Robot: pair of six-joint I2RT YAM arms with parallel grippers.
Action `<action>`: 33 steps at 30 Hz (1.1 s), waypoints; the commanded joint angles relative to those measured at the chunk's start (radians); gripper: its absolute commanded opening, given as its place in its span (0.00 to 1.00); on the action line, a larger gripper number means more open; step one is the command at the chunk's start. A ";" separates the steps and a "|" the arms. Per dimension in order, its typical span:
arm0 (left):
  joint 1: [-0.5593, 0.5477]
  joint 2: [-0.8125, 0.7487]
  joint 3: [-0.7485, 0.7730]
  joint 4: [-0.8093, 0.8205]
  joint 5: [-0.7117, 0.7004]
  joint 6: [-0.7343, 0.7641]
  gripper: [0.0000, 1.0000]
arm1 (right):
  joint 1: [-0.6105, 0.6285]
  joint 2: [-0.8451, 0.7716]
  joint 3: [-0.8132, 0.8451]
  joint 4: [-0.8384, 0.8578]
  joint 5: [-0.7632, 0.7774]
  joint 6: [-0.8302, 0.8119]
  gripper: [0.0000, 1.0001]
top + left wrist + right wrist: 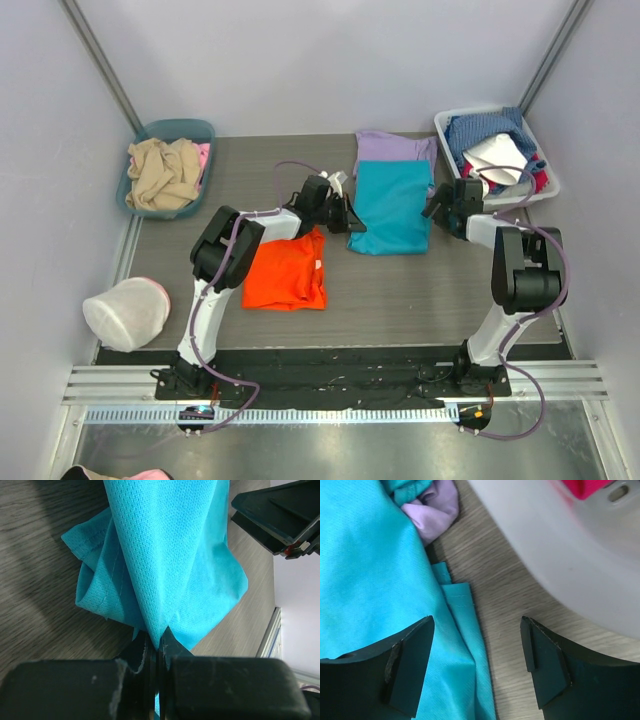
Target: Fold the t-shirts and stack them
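A teal t-shirt (390, 207) lies folded at the back middle, overlapping a lavender t-shirt (392, 148) behind it. An orange t-shirt (288, 271) lies folded to the front left. My left gripper (352, 218) is shut on the teal shirt's left edge; in the left wrist view the teal cloth (165, 565) rises from the closed jaws (159, 642). My right gripper (436, 207) is open at the teal shirt's right edge; in the right wrist view it (477, 640) straddles the teal hem (462, 630), with lavender cloth (437, 510) beyond.
A white bin (545, 170) of mixed clothes stands at the back right, close to my right gripper; its wall shows in the right wrist view (560, 555). A teal basket (200, 130) with tan cloth is at the back left. A white mesh bag (127, 313) lies front left.
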 commanded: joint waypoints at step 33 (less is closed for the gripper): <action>0.017 -0.076 0.003 0.033 0.033 -0.010 0.00 | -0.003 -0.093 -0.003 0.004 -0.299 0.022 0.01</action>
